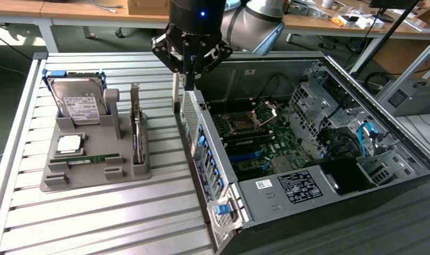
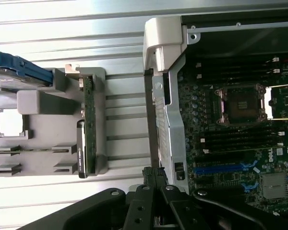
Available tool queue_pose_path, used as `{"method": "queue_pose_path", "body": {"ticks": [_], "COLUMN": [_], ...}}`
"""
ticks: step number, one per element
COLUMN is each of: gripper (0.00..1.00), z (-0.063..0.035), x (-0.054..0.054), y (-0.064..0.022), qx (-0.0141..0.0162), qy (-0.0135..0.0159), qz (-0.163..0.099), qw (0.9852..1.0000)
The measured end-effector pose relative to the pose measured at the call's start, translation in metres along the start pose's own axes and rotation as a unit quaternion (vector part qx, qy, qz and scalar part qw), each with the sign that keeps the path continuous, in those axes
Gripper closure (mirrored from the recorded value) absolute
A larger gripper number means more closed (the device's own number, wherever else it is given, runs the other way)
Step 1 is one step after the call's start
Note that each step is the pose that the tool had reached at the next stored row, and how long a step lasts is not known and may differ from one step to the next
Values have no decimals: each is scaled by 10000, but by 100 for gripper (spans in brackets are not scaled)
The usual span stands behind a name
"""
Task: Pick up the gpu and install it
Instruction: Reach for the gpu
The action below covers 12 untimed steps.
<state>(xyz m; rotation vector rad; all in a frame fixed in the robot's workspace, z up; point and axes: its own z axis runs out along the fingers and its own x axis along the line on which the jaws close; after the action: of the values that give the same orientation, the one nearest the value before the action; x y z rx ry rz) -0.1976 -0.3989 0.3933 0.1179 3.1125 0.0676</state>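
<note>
One slatted metal worktop [image 1: 94, 223] carries an open computer case [image 1: 208, 154] and, on the exterior view's left, a grey holder [image 1: 94, 172]. The gpu [image 1: 138, 137] stands on edge in the holder's slot. Over the case's side wall hangs the hand [image 1: 189, 85], fingers pressed together, empty, apart from the gpu.

The surface [image 1: 94, 212] is showing ribbed bare metal, satin sheen. The tray [image 1: 94, 178] is looking matt grey plastic. The gpu [image 1: 136, 135] is presenting green board and bright metal bracket. The hard drive [image 1: 80, 103] is carrying a white paper label on silver metal. The gripper [image 1: 189, 84] is reading matt black.
</note>
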Motion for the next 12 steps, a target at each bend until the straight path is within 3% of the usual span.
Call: {"method": "queue_pose_path", "body": {"ticks": [12], "gripper": [90], "z": [-1], "x": [36], "y": [-3], "qx": [0], "qy": [0], "qz": [0], "qw": [10000]}}
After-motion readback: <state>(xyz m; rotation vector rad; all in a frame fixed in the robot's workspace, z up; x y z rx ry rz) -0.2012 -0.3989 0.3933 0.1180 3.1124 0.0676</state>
